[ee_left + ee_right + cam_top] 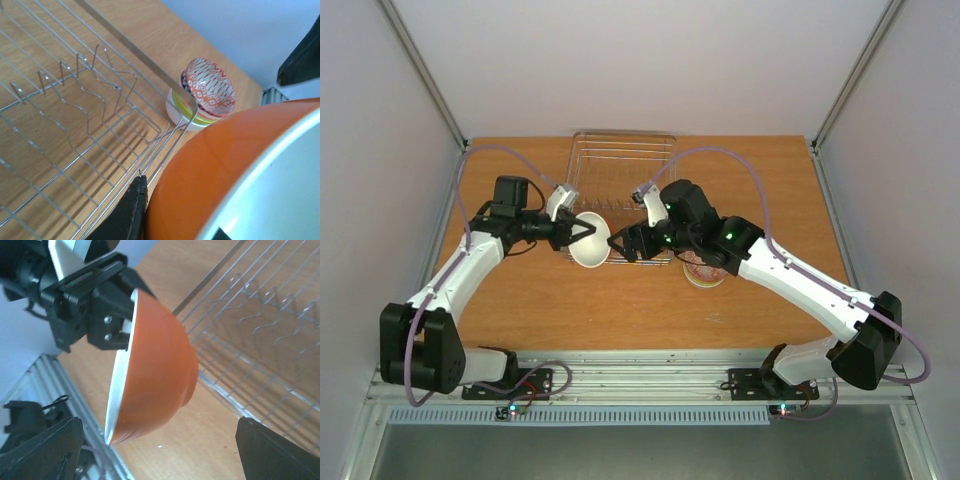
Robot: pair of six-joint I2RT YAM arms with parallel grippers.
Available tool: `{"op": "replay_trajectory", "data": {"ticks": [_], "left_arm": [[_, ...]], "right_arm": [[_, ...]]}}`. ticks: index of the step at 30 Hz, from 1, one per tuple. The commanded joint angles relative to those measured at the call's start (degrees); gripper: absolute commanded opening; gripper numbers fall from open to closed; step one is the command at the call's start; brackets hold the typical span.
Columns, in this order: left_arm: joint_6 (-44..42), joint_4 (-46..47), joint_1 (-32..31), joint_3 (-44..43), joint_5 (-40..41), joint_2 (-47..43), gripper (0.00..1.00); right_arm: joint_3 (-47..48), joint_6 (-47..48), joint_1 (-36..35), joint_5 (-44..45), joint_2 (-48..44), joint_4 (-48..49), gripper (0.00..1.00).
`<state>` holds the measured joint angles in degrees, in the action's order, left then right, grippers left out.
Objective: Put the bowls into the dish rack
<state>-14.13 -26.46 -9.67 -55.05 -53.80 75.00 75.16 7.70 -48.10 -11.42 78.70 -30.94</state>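
My left gripper [582, 236] is shut on the rim of an orange bowl [589, 241] with a white inside. It holds the bowl tilted on edge above the near rim of the silvery wire dish rack [620, 165]. In the left wrist view the bowl [235, 170] fills the lower right, with one finger [133, 207] against its outside. My right gripper [629, 243] is open just right of the bowl. In its wrist view its two fingers [45, 450] stand wide on either side of the bowl [155, 375], not touching it. No bowl shows inside the rack [75, 115].
A stack of bowls [206, 94], red-and-white patterned on top over lime green and blue-patterned ones, stands on the wooden table by the rack's near right corner. In the top view the stack [705, 272] is partly hidden under my right arm.
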Motion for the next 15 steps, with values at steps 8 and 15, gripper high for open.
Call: {"op": "replay_trajectory", "data": {"ticks": [8,15], "left_arm": [[1.87,5.16,1.15,0.02,-19.53,3.48,0.01],[1.04,5.31,1.15,0.71,-23.28,3.02,0.01]], "right_arm": [[-7.49,-10.31,1.51,-18.81,0.59,17.58,0.88],[-8.80,-11.05,1.51,-18.56,0.84,19.29,0.90]]}}
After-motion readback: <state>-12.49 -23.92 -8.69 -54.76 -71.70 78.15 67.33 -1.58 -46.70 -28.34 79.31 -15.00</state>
